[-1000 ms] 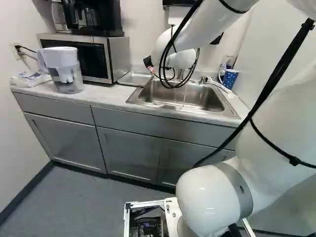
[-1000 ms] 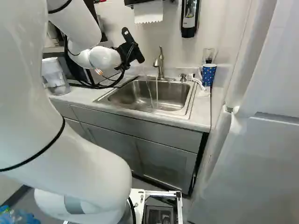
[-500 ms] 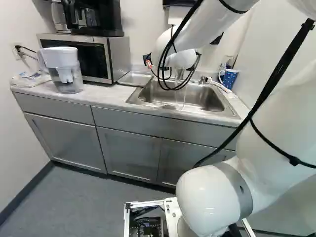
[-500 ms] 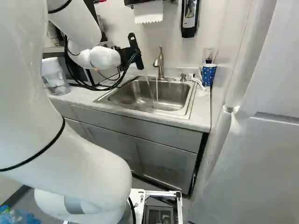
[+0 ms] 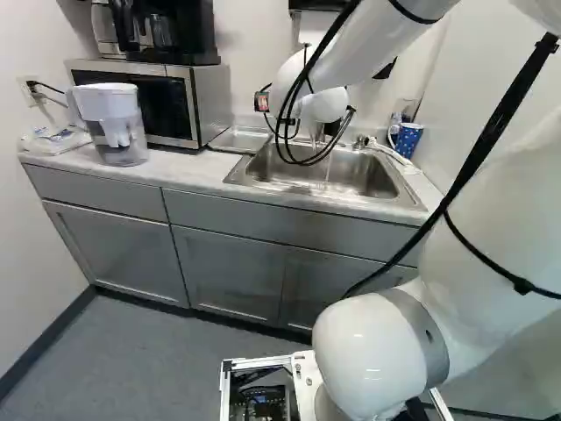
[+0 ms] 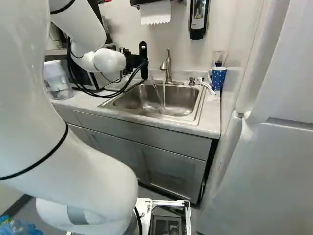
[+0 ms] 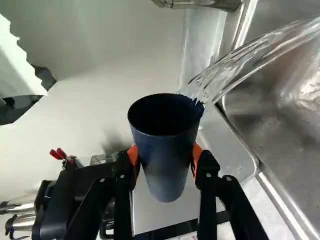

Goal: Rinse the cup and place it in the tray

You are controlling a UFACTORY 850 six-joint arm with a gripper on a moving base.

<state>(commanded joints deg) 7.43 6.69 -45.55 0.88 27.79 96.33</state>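
The fingers [image 7: 197,155] stand apart, pinching the blue cup [image 7: 167,165] from two sides; counting fingers as six o'clock, water [image 7: 227,75] leaves its rim at two.

Coffee maker [image 5: 188,39] atop microwave [image 5: 162,105], water pitcher [image 5: 123,136] close in front. Plastic bag [image 5: 57,140] nr microwave, left of pitcher. Well apart fr. microwave: blue dotted mug [image 6: 218,79] on counter [image 6: 210,117], paper towel [image 6: 155,13] & soap disp. [image 6: 197,22] on wall.

The tilted dark blue cup [image 7: 166,160] pours water [image 7: 220,77]; the tray [image 5: 239,140] lies beside the sink [image 5: 372,180].
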